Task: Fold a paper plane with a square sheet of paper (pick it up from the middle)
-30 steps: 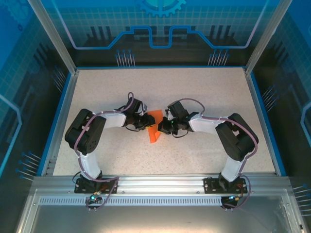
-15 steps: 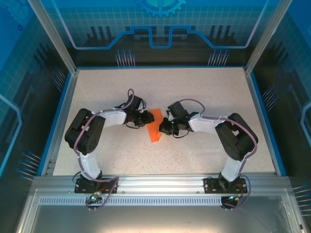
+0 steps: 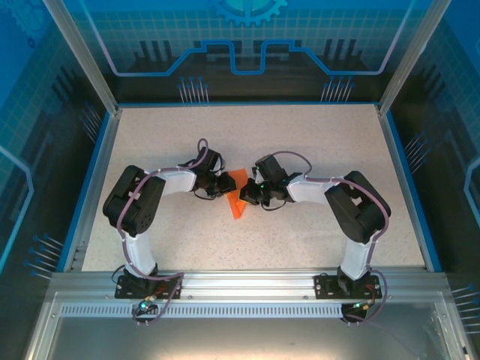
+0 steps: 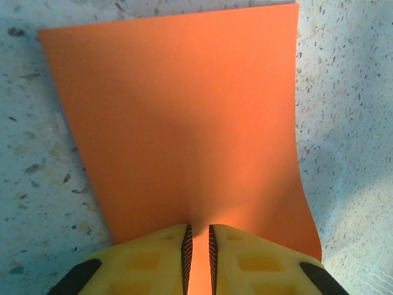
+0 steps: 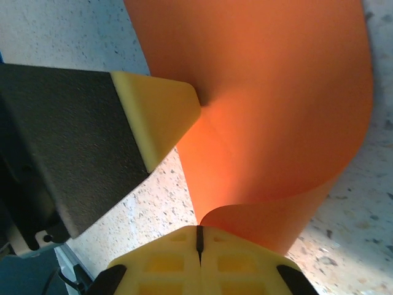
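Note:
The square sheet of paper (image 3: 238, 204) is bright orange and lies mid-table between my two grippers. In the left wrist view the sheet (image 4: 184, 123) spreads flat ahead. My left gripper (image 4: 198, 230) presses down on its near part, jaws a narrow gap apart, with a low ridge of paper rising between the pads. From above, the left gripper (image 3: 228, 184) sits on the sheet's left side. My right gripper (image 5: 198, 237) is shut on the sheet's edge, and the paper (image 5: 270, 92) curls up and over from that grip. The right gripper (image 3: 247, 196) meets the sheet from the right.
The speckled table (image 3: 315, 142) is bordered by a blue rim (image 3: 96, 180) and a metal frame. A yellow finger of the left gripper (image 5: 161, 109) and its dark body stand close by in the right wrist view. Both arms crowd the table's middle.
The left jaws have narrowed over the paper. The right gripper has moved left with the sheet's edge, curling the paper and making it look narrower from above.

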Motion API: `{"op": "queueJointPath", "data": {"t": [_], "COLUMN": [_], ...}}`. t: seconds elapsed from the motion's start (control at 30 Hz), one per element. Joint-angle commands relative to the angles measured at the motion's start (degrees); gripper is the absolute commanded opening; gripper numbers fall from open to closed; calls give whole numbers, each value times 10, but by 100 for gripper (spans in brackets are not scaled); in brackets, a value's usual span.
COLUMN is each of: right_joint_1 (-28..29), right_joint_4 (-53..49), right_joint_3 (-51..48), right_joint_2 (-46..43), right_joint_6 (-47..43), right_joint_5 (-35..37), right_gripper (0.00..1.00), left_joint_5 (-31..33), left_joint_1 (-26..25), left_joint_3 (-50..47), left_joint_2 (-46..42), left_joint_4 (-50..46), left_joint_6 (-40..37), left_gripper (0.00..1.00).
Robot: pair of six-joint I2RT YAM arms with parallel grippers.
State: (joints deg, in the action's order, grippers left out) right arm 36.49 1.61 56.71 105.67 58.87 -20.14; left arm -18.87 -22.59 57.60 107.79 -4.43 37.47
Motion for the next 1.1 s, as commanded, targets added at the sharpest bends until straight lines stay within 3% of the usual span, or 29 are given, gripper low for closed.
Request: {"op": "queueJointPath", "data": {"t": [0.0, 0.47, 0.73, 1.07], "right_joint_1": [8, 10, 10, 10], "right_joint_4": [26, 48, 28, 45], "right_joint_3": [13, 20, 18, 15], "right_joint_2": [13, 37, 37, 37], "right_joint_6": [12, 21, 19, 21], "right_joint_5": [-7, -6, 6, 0], "right_gripper": [5, 5, 5, 5], "left_joint_5": [10, 2, 16, 37], "left_joint_1": [4, 4, 5, 8], "left_joint_3": [-3, 5, 26, 43], "left_joint_2": [18, 5, -50, 5], "left_joint_4": [-28, -31, -48, -65], "left_joint_6": [-8, -6, -23, -23], "left_gripper": [20, 19, 33, 25]}}
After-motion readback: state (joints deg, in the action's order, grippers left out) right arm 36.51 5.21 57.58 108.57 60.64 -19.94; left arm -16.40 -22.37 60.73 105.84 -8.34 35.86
